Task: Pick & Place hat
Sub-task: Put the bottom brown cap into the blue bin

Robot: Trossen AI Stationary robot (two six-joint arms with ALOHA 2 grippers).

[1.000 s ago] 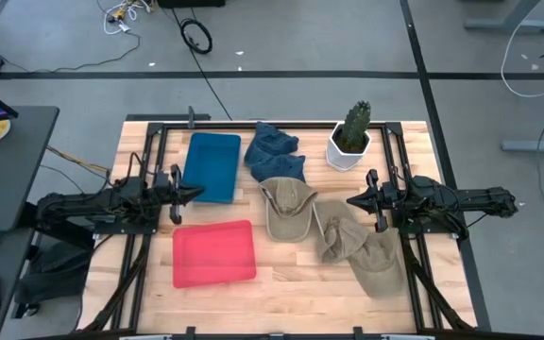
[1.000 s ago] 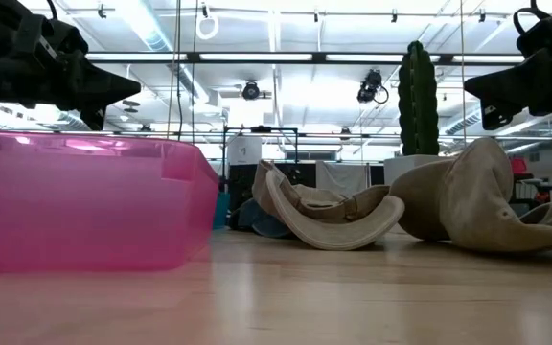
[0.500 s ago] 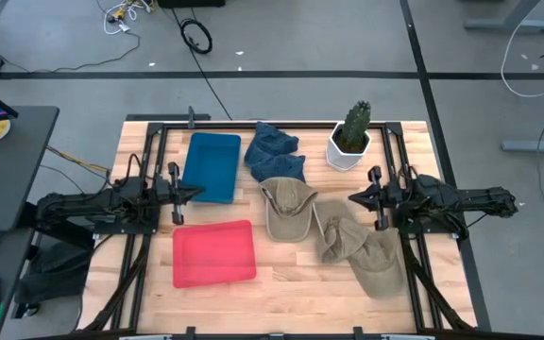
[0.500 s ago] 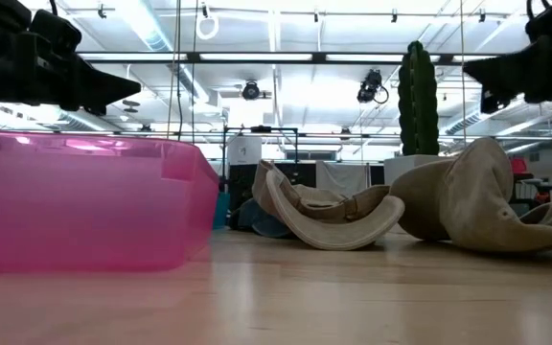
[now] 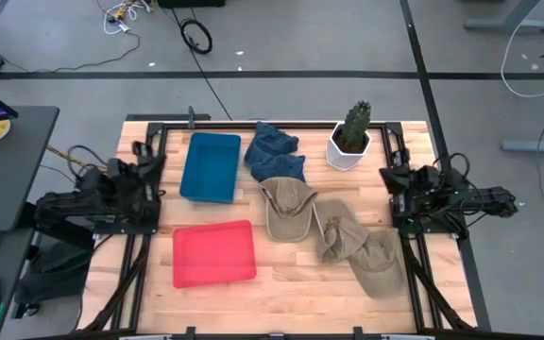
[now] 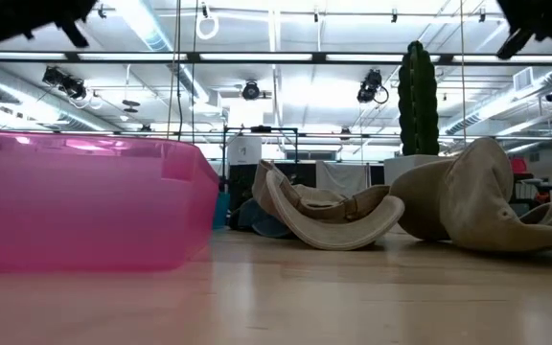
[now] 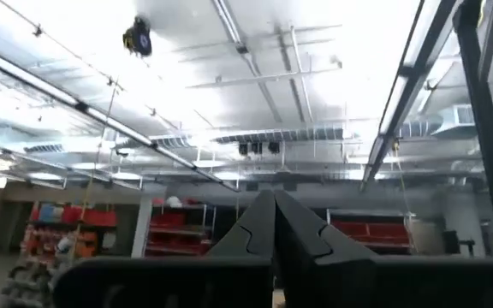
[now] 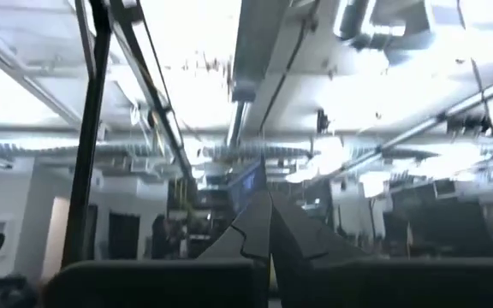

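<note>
Overhead, both arms sit folded back at the table's side edges, the left gripper by the left rail and the right gripper by the right rail, each well apart from the hats. Only the wrist views settle their state: each pair of dark fingers meets in a point, pressed together on nothing, aimed up at the ceiling lights. From above, one tan hat lies at mid-table, a second tan hat spreads to its right and nearer, touching it, and a blue hat is crumpled on the far side between the blue tray and the potted cactus. A red tray lies near-left. At table height the red tray's wall fills the left, the first tan hat shows its upturned brim, and the second rises as a tall fold in front of the cactus.
</note>
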